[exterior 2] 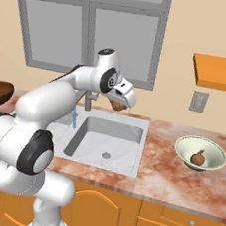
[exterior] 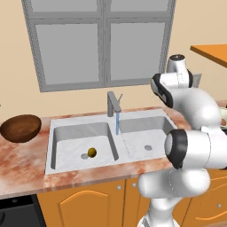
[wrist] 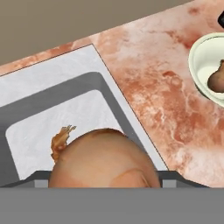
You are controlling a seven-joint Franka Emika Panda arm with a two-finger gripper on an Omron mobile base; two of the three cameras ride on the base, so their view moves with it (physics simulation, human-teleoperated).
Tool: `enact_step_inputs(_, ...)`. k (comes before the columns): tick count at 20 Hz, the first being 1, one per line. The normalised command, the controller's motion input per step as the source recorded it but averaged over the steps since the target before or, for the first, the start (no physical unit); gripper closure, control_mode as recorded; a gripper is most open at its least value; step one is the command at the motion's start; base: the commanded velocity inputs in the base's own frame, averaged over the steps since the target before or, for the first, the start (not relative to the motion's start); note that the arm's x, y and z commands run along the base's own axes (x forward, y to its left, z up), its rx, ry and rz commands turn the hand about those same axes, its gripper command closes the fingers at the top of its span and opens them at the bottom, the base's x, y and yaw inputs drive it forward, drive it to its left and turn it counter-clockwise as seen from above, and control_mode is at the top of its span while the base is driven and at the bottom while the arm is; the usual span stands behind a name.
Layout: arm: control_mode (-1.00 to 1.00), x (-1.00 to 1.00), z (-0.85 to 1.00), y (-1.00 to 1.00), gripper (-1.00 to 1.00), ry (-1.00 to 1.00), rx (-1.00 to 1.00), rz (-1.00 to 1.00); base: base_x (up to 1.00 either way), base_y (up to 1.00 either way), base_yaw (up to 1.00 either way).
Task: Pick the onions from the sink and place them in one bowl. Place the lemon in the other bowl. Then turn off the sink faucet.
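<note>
My gripper (exterior 2: 119,104) is shut on a reddish-brown onion (exterior 2: 116,105), held in the air over the right basin of the sink (exterior 2: 136,122). In the hand view this onion (wrist: 103,159) bulges up large between the fingers, with the basin below it. A second onion (exterior 2: 197,158) lies in the pale green-white bowl (exterior 2: 184,144) on the counter to the right; the hand view catches that bowl (wrist: 197,48) at its upper right edge. The yellow-olive lemon (exterior: 91,152) rests by the drain of the left basin. The dark wooden bowl (exterior: 20,127) stands left of the sink. Water (exterior: 117,124) runs from the faucet (exterior: 112,103).
A marbled reddish counter (exterior 2: 163,166) surrounds the sink, with bare room between the basin and the pale bowl. A window is behind the faucet. An orange shelf (exterior 2: 220,73) hangs on the wall above the pale bowl, and a socket plate (exterior 2: 198,101) is below it.
</note>
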Motion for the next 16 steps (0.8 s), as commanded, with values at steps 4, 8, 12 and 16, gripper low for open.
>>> enact_step_inputs(4, -1.0, -0.01, 0.01, -0.39, 1.0, 0.0, 0.0, -0.04, 0.0, 0.0, 0.0)
enact_step_inputs(8, -1.0, 0.0, 0.0, -0.47, 1.0, 0.0, 0.0, -0.01, 0.0, 0.0, 0.0)
enact_step_inputs(12, -1.0, 0.0, 0.0, -0.53, 1.0, -0.02, 0.0, 0.0, 0.0, 0.0, 0.0)
enact_step_inputs(16, -1.0, 0.0, -0.02, -0.57, 1.0, -0.01, 0.0, 0.0, 0.0, 0.0, 0.0)
